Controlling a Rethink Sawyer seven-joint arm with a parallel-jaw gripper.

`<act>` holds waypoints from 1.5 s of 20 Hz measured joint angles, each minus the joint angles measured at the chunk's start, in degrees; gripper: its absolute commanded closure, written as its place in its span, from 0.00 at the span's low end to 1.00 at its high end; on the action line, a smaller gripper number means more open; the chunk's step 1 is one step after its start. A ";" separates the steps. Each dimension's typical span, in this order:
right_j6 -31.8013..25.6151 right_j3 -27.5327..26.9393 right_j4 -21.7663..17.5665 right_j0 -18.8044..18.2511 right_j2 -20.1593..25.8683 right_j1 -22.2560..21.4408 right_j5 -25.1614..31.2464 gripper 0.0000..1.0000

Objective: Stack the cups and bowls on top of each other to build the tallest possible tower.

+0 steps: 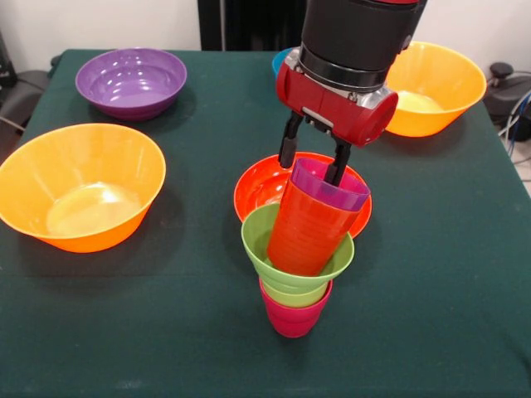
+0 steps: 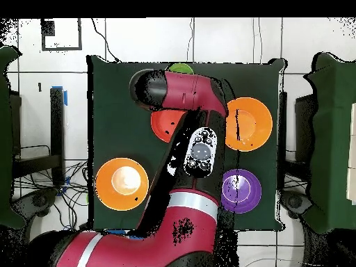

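Straddling the purple plastic cup's rim, my end effector tops a leaning tower of crimson, lime and orange-red cups at tabletop centre; bowls at ten, nine and one o'clock remain unstacked.

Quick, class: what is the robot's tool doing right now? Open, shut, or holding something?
Tool: its fingers straddle the rim of the purple cup atop the tower, one inside, one outside; whether they are clamped on it cannot be told.

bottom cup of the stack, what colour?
Crimson: the bottom cup sits under the lime green pieces, best seen in the front view.
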 measured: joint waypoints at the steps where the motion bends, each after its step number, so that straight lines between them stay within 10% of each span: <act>1: 0.00 0.00 0.00 0.00 0.00 -0.04 0.00 0.00; 30: 0.00 -2.32 -0.09 -0.08 -0.01 0.85 -0.01 0.00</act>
